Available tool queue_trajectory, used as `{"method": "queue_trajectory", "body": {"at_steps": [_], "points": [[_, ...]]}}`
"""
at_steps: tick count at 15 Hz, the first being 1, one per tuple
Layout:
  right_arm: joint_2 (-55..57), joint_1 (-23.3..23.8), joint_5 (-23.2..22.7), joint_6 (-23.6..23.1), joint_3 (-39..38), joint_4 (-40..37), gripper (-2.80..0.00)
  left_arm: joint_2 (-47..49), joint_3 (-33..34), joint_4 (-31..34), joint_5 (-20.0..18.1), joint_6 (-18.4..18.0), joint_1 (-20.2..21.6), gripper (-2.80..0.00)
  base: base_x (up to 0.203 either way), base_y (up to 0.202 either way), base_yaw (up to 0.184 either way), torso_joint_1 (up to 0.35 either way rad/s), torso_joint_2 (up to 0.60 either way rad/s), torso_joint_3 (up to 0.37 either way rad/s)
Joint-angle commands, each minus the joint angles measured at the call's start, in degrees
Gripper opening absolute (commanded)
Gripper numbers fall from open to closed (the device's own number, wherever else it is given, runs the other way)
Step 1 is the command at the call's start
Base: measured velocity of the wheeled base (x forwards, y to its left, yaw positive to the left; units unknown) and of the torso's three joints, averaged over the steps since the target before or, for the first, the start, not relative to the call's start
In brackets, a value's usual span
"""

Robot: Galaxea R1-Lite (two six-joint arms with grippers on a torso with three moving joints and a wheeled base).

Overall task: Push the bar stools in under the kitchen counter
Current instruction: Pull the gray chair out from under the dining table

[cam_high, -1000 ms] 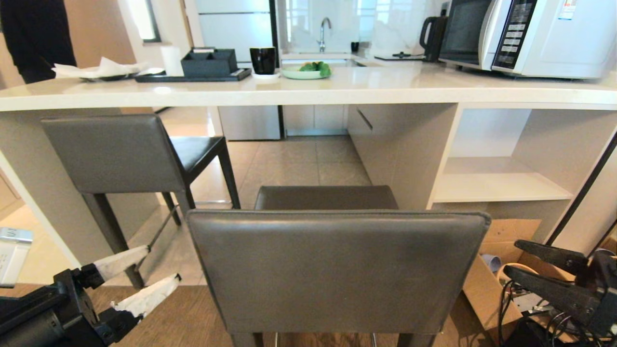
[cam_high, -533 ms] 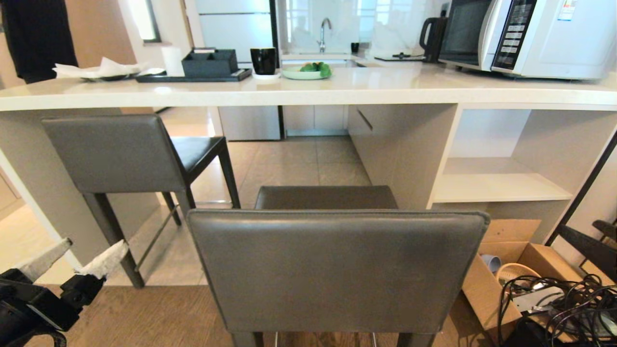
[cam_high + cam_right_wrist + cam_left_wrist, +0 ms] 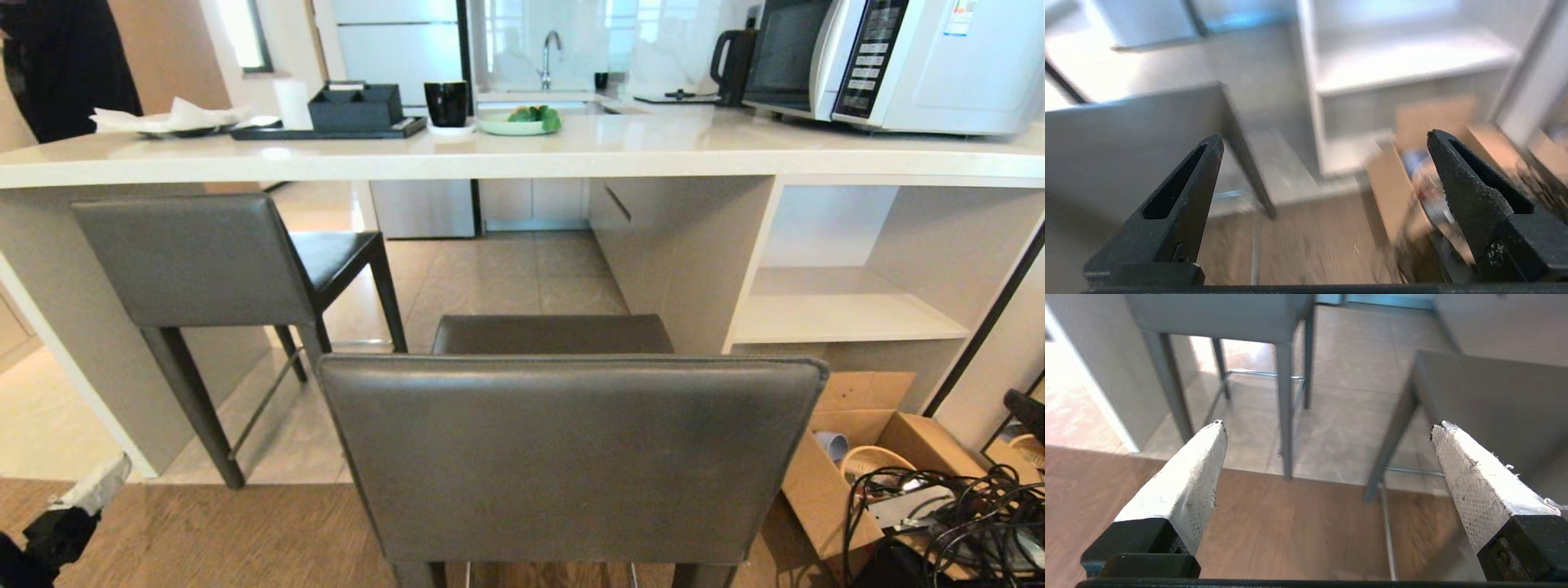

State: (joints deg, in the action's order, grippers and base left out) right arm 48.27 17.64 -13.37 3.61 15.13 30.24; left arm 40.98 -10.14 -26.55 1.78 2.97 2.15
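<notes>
While you look across the near bar stool (image 3: 571, 457), you see its broad rectangular backrest of smooth dark grey leather, well short of the table (image 3: 522, 151), a thick glossy white stone slab with a square front edge. Beyond that backrest its flat seat reaches toward the slab's edge, with bare tiled floor (image 3: 506, 278) open beneath the table ahead of it. Left of the near stool, the second bar stool (image 3: 212, 261) stands partly tucked under the slab on slim dark legs, close beside the slab end leg (image 3: 73, 327). Right of the near stool, white shelves (image 3: 849, 314) fill the space under the table, and an open cardboard box (image 3: 865, 441) with tangled cables sits on the wood floor. Your left gripper (image 3: 1327, 428) hangs low, left of the near stool, its white-padded jaws spread wide and empty. Your right gripper (image 3: 1325, 141) sits right of that stool, its black jaws also wide and empty.
</notes>
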Motion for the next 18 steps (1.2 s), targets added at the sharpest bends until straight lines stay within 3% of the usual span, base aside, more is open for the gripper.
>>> {"method": "queue_trajectory", "body": {"at_steps": [1,4,7,9,13,18], "points": [[-8.05,-0.26,-6.99,0.9,0.36,-2.26,0.0,-9.73,-1.27,5.16,-1.02,0.05,-0.24,0.0,0.0,0.0,0.0,0.0,0.0,0.0],[-17.97,-0.31,-16.22,5.75,3.39,-10.2,0.0,-16.77,-6.67,11.62,-1.97,0.05,-0.4,0.0,0.0,0.0,0.0,0.0,0.0,0.0],[-26.72,-0.5,-23.56,8.06,7.22,-19.5,0.0,-24.93,-9.01,19.7,-7.1,0.06,-0.4,0.0,0.0,0.0,0.0,0.0,0.0,0.0],[-28.66,-3.03,-27.33,13.12,11.66,-23.8,0.0,-29.36,-9.94,26.78,-10.44,0.17,-0.45,0.0,0.0,0.0,0.0,0.0,0.0,0.0],[-30.77,-17.68,-27.9,15.89,19.56,-32.06,0.0,-31.76,-10.03,30.32,-13.51,0.37,-1.73,0.0,0.0,0.0,0.0,0.0,0.0,0.0],[-46.17,-18.28,-25.48,13.76,17.47,-45.19,0.0,-40.74,-5.5,35.24,-16.6,-0.41,-1.94,0.0,0.0,0.0,0.0,0.0,0.0,0.0]]}}
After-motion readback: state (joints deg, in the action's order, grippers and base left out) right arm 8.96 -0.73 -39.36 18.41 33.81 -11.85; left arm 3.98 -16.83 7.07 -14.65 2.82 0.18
